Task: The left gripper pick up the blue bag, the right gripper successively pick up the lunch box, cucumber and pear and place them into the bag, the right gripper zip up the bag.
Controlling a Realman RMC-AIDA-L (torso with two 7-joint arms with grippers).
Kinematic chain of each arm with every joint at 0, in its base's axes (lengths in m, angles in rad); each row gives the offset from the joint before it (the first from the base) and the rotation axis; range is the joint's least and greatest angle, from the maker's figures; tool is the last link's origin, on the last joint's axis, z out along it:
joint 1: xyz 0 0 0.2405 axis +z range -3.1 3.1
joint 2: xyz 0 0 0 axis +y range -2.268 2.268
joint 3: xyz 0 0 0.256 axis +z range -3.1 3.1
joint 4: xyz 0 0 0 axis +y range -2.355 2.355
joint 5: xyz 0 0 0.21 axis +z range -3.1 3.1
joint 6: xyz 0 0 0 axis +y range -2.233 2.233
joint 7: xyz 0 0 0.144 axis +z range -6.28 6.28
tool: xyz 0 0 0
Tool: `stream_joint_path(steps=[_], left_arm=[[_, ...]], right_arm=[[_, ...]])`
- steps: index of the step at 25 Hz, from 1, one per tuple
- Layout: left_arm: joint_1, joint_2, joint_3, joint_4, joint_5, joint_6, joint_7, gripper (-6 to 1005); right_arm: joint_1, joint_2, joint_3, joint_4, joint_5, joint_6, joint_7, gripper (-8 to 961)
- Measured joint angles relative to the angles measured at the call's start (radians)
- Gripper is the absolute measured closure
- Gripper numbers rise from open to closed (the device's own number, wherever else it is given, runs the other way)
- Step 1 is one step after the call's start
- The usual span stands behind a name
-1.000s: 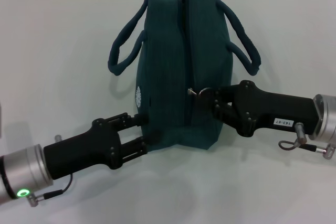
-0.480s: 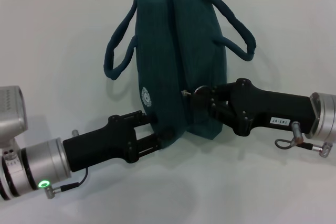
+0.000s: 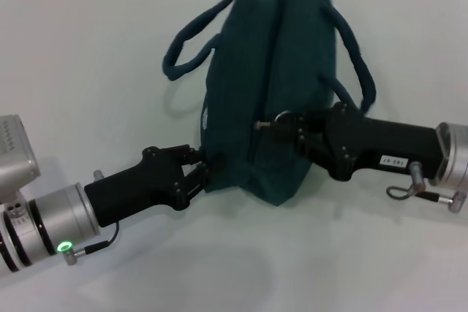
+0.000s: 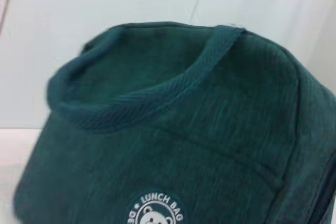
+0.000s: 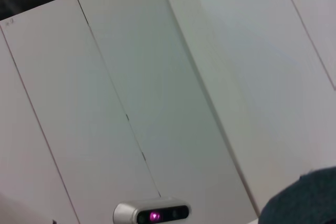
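The blue bag stands tilted at the table's middle, its zipper line running down the top and front. My left gripper is closing on the bag's lower left corner. From the right, my right gripper is shut at the metal zipper pull, low on the front end of the zipper. In the left wrist view the bag shows close up, with one loop handle and its white round logo. A corner of the bag shows in the right wrist view. Lunch box, cucumber and pear are out of view.
The white table runs back to a white wall. Both loop handles hang out to the bag's sides. In the right wrist view, white wall panels and a small silver camera unit show.
The bag has swung and leaned to the right, with its top shifted rightward. My left gripper has moved slightly lower, closing on the corner. The right gripper has stayed at the zipper pull.
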Motion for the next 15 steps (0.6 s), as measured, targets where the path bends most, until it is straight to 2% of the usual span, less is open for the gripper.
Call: stream_joint_path(steps=[6,15], left_arm=[[-0.005,0.002,0.011,0.000,0.007,-0.024,0.004,840],[-0.007,0.005,0.035,0.006,0.008,-0.037,0.028,942]], right_arm=[[0.009,-0.015,0.017,-0.003,0.001,-0.008,0.009,921],[0.010,-0.017,0.075,-0.005,-0.009,-0.001,0.002,952]])
